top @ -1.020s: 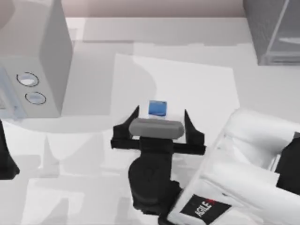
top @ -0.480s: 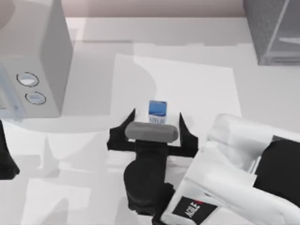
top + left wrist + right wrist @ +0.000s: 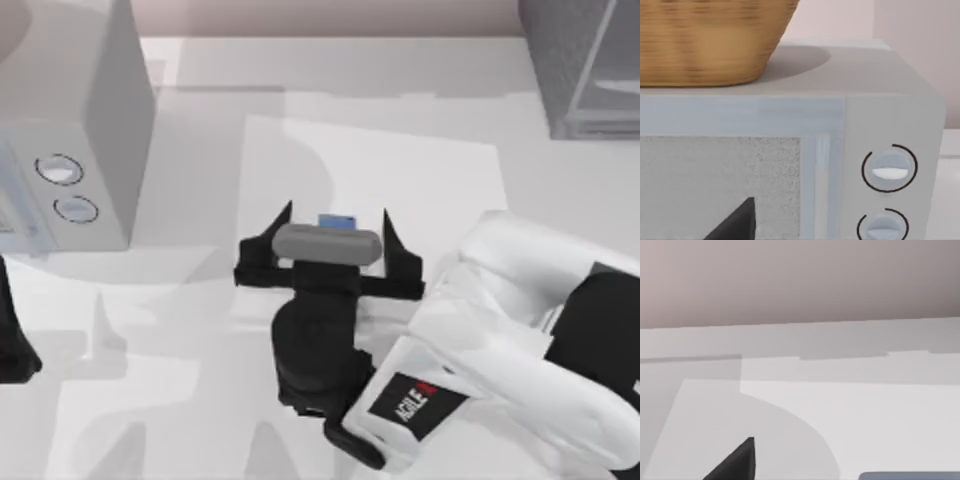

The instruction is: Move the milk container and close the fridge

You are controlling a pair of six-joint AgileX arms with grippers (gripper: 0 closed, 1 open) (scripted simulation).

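Milk container (image 3: 338,220): small carton near the middle of the table (image 3: 420,120) — just a sliver of its blue top shows past the grey wrist block.
Right gripper (image 3: 336,222): black fingers spread wide, one on either side of the carton; whether they touch it cannot be told.
Fridge (image 3: 585,65): dark grey speckled cabinet at the far right corner, with a paler door panel.
Left gripper (image 3: 12,340): at the left edge, near the light grey box with two dials (image 3: 65,130); its spread cannot be told.
Basket (image 3: 705,40): woven — resting on that box.
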